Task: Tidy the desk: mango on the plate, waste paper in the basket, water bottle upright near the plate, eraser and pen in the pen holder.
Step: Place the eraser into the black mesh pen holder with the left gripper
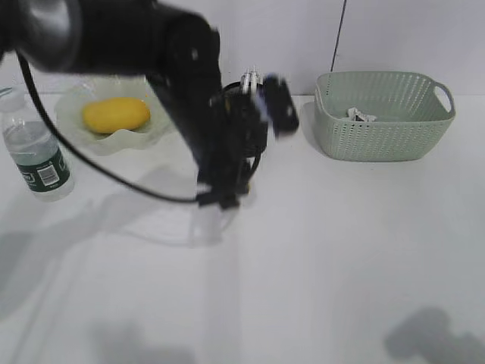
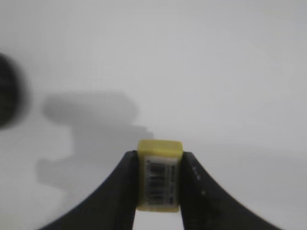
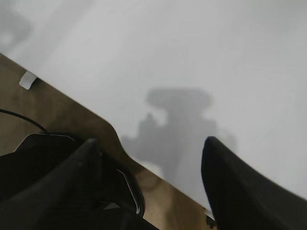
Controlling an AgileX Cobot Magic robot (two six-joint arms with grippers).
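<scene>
In the left wrist view my left gripper (image 2: 159, 154) is shut on a yellow eraser (image 2: 159, 184) with a barcode label, held above the white desk (image 2: 216, 72). In the exterior view that gripper (image 1: 221, 199) points down at mid-table, and the eraser cannot be made out there. The black pen holder (image 1: 232, 89) stands mostly hidden behind the arm, with pale pen tops (image 1: 248, 78) above it. The mango (image 1: 115, 114) lies on the green plate (image 1: 72, 98). The water bottle (image 1: 36, 155) stands upright left of the plate. Waste paper (image 1: 361, 115) lies in the basket (image 1: 383, 140). My right gripper (image 3: 151, 143) is open and empty.
A dark round shape (image 2: 7, 91) sits at the left edge of the left wrist view. The right wrist view looks down over the desk's edge (image 3: 144, 165) to a wooden floor (image 3: 57, 112) and a black base (image 3: 48, 158).
</scene>
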